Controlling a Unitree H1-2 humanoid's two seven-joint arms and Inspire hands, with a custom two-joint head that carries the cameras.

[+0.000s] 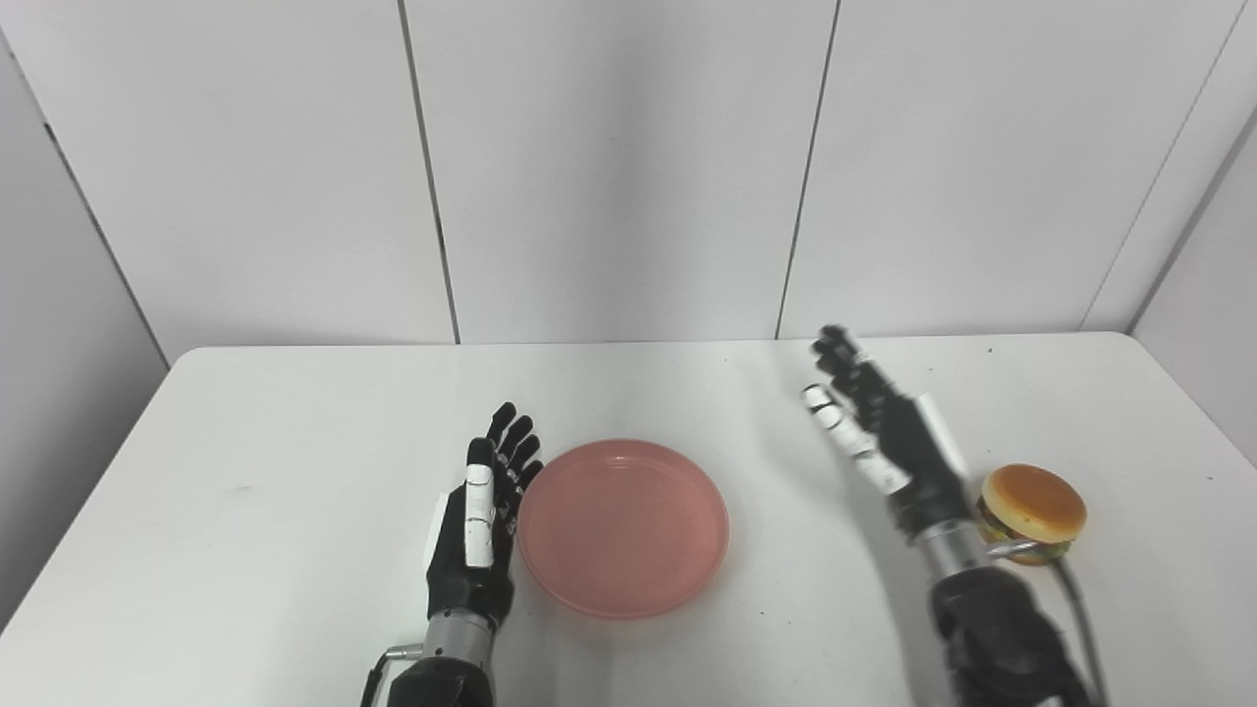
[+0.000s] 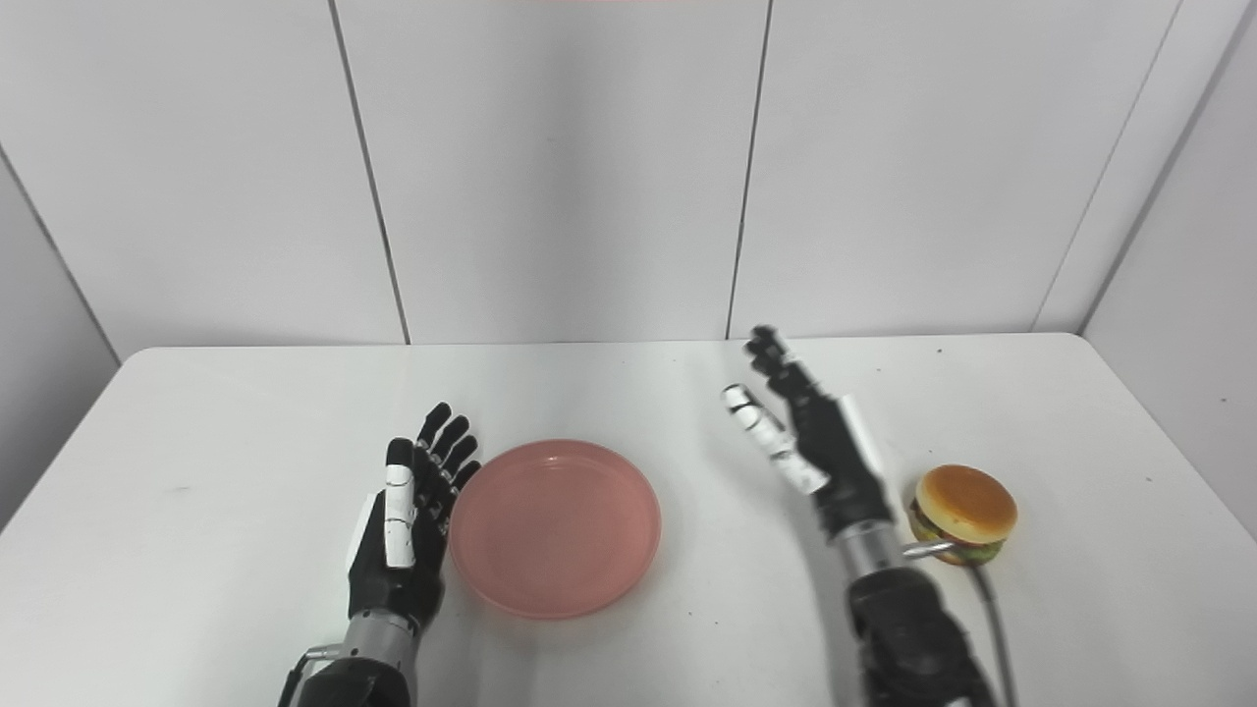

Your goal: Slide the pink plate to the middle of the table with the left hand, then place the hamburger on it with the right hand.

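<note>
The pink plate (image 1: 623,525) lies flat near the middle of the white table (image 1: 295,412), with nothing on it. My left hand (image 1: 483,520) stands open on edge, its fingers against the plate's left rim. A hamburger (image 1: 1033,511) with a tan bun sits on the table at the right. My right hand (image 1: 879,432) is open, raised above the table, fingers stretched forward. It is left of the hamburger and apart from it, its wrist close beside the bun. The same scene shows in the right eye view: plate (image 2: 555,525), hamburger (image 2: 964,513).
White wall panels (image 1: 619,167) stand behind the table's far edge. A grey cable (image 1: 1080,609) runs along my right forearm beside the hamburger. Bare table surface stretches left of my left hand and between the plate and my right arm.
</note>
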